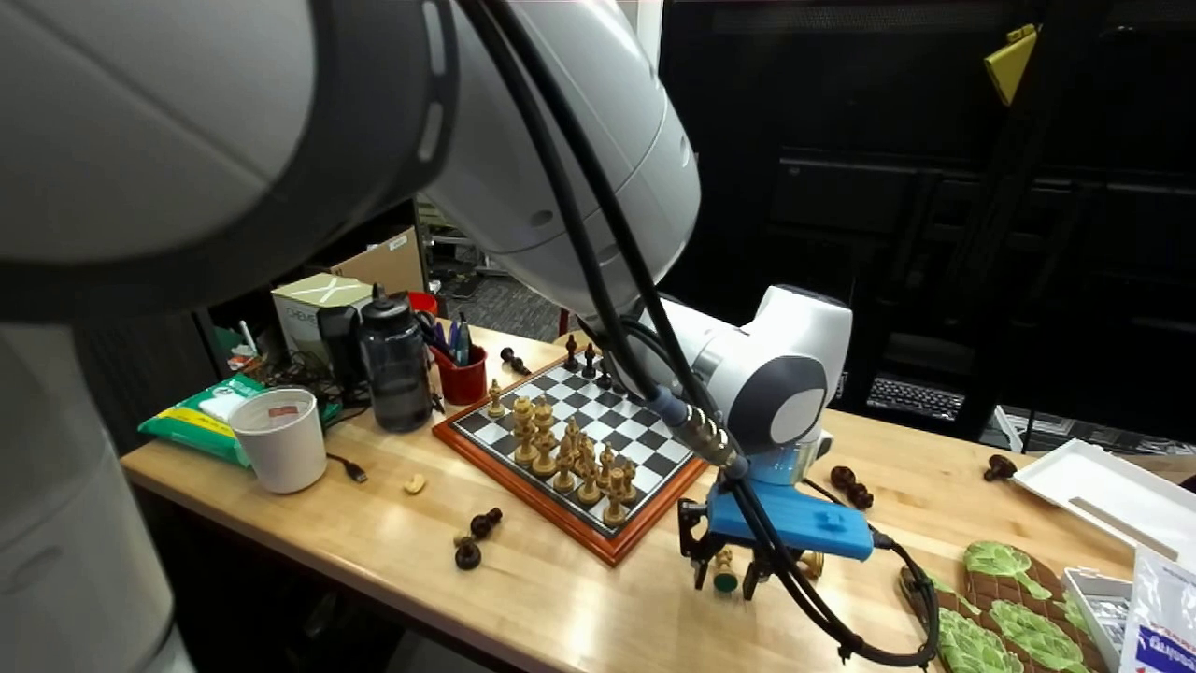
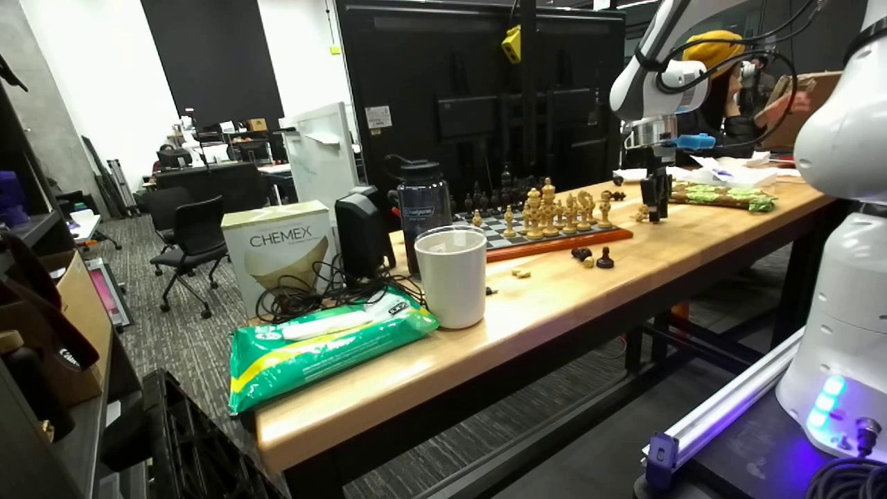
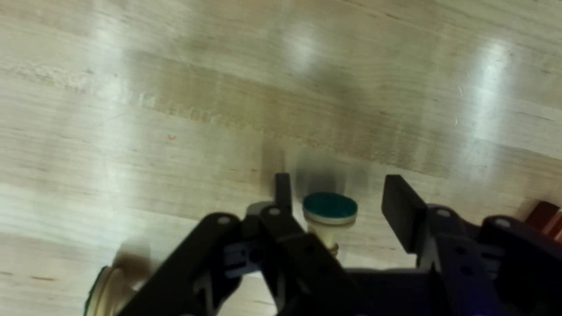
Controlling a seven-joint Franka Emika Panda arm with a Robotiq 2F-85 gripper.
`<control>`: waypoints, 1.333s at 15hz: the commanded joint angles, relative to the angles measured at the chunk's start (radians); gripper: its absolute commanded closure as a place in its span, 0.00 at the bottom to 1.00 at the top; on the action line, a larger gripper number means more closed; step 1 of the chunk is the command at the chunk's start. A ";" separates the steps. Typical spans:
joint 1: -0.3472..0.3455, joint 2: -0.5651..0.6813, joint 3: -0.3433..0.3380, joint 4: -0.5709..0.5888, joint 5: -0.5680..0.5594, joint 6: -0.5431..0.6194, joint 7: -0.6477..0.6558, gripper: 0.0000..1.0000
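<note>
Wrist view, closest in: the gripper (image 3: 337, 188) stands with its jaws spread, a light chess piece (image 3: 330, 215) between them — lying on its side, green base outward, much nearer one jaw, with a plain gap to the other. Whether that nearer jaw touches it, I cannot tell. Just outside the same jaw a second light piece (image 3: 112, 289) lies on the wooden tabletop (image 3: 219, 109); past the opposite jaw, the red-brown rim of the chessboard (image 3: 543, 216) shows at the edge of view. In an exterior view, black cables (image 1: 846, 643) drop across the gripper, and the second light piece peeks out only partly behind it. The chessboard bears a cluster of standing light pieces (image 1: 545, 453), with dark pieces (image 1: 571, 353) across from them; the arm (image 1: 645, 140) blocks sight of one corner. Beside it, a dark pawn (image 2: 605, 258) stands next to a toppled dark piece (image 2: 581, 255). Beyond the gripper come a leaf-print quilted mat (image 1: 967, 640) and a white tray (image 1: 1112, 481). Toward the table's end — well apart from the gripper — are a white cup (image 2: 452, 284), a green packet (image 2: 332, 353), a dark bottle (image 2: 423, 201) and a Chemex box (image 2: 277, 256). Farthest off: a large black panel (image 2: 416, 62) and office chairs (image 2: 194, 235).
</note>
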 commanded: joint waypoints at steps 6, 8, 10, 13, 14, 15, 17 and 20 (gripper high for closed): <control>-0.006 -0.026 0.005 -0.007 0.015 -0.027 -0.006 0.92; -0.004 -0.040 0.006 -0.011 0.031 -0.038 0.008 0.92; -0.002 -0.055 0.007 -0.009 0.065 -0.055 0.040 0.92; 0.002 -0.078 0.010 -0.004 0.147 -0.061 0.107 0.92; 0.004 -0.084 0.010 -0.005 0.165 -0.048 0.144 0.92; 0.006 -0.089 0.010 -0.004 0.176 -0.032 0.195 0.92; 0.010 -0.098 0.010 0.003 0.180 -0.032 0.275 0.92; 0.011 -0.072 0.006 0.017 0.167 -0.037 0.253 0.69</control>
